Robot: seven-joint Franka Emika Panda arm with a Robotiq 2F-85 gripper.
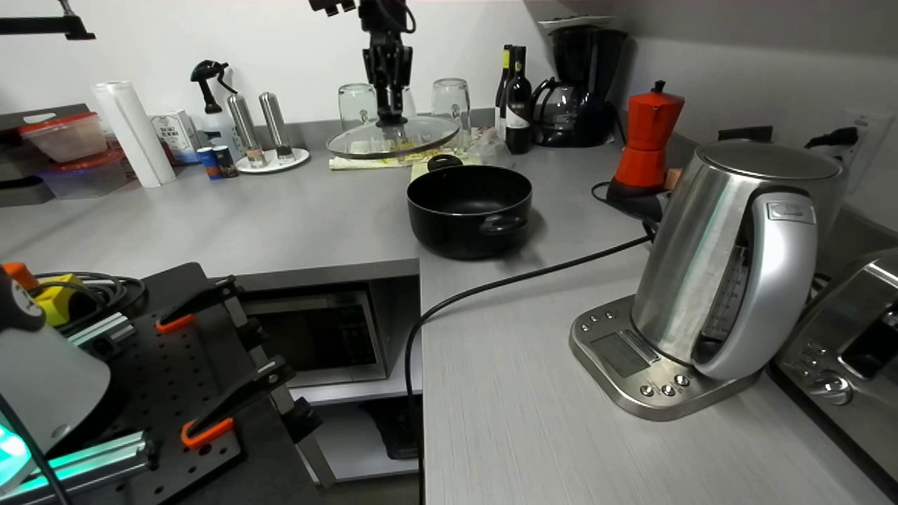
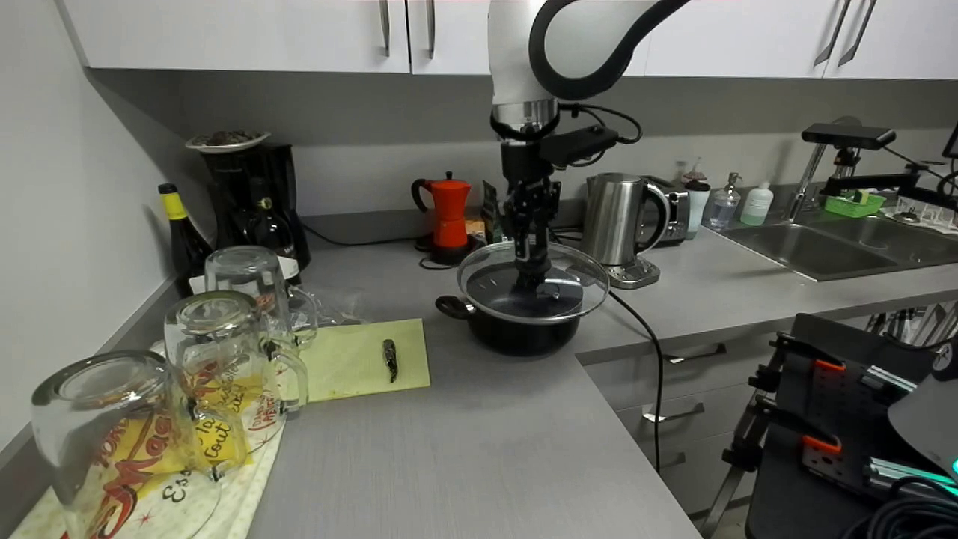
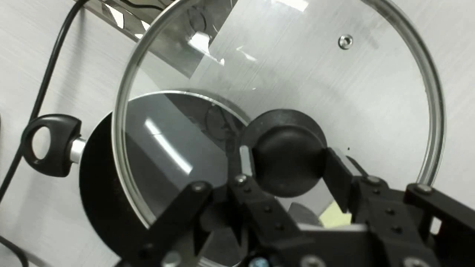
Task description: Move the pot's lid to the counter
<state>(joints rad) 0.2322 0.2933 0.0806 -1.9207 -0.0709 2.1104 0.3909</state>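
Observation:
The black pot [image 1: 470,214] stands open on the light grey counter [image 1: 337,224]; it also shows in an exterior view [image 2: 516,337] and in the wrist view [image 3: 98,193]. The glass lid [image 1: 421,140] with its metal rim is held in the air, off to one side of the pot. It appears tilted. In an exterior view the lid [image 2: 591,277] overlaps the pot in the picture. My gripper [image 3: 287,159] is shut on the lid's black knob [image 3: 289,181], a finger on each side. The wrist view shows the lid [image 3: 371,111] only partly over the pot.
Upturned glass mugs [image 2: 217,337] stand on a printed towel beside a yellow-green cloth [image 2: 352,367] with a small dark object on it. The steel kettle [image 1: 701,266], red moka pot [image 1: 645,133], wine bottles [image 1: 518,105] and coffee maker [image 1: 582,84] stand around. A black cable [image 1: 533,270] crosses the counter.

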